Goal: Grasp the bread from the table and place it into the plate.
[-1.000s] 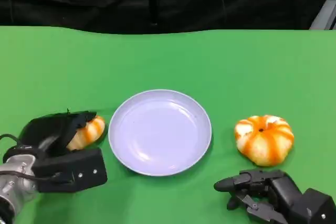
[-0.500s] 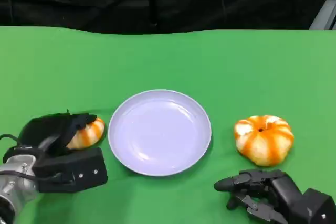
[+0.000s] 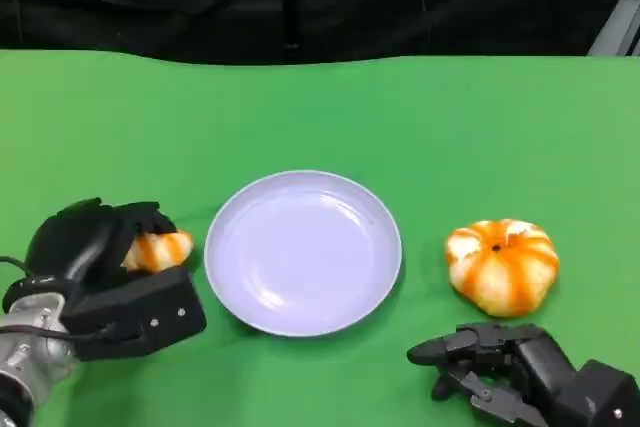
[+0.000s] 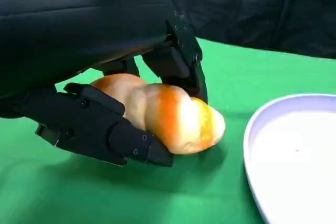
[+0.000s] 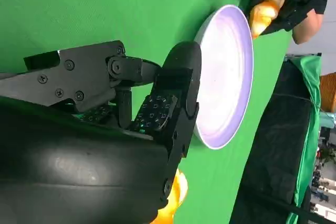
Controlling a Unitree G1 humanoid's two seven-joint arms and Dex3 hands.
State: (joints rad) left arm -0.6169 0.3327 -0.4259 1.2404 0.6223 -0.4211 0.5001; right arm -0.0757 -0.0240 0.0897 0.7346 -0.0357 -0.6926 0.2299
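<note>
Bread (image 3: 158, 250) in left hand (image 3: 90, 242) beside plate (image 3: 303, 252) (right hand (image 3: 480, 357) empty, fingers apart).

Open green table (image 3: 320, 107) behind the plate (image 3: 303, 251), from the left edge to the right. Bare cloth in front of the plate too, between the two hands. Narrow gap only between the plate's left rim and the bread (image 3: 157, 248) held in the left hand (image 3: 95, 247). On the right, a second bread (image 3: 502, 265) near the plate, apart from its rim, with the right hand (image 3: 480, 359) just in front of it, fingers apart and holding nothing. Plate surface bare, nothing above it.
</note>
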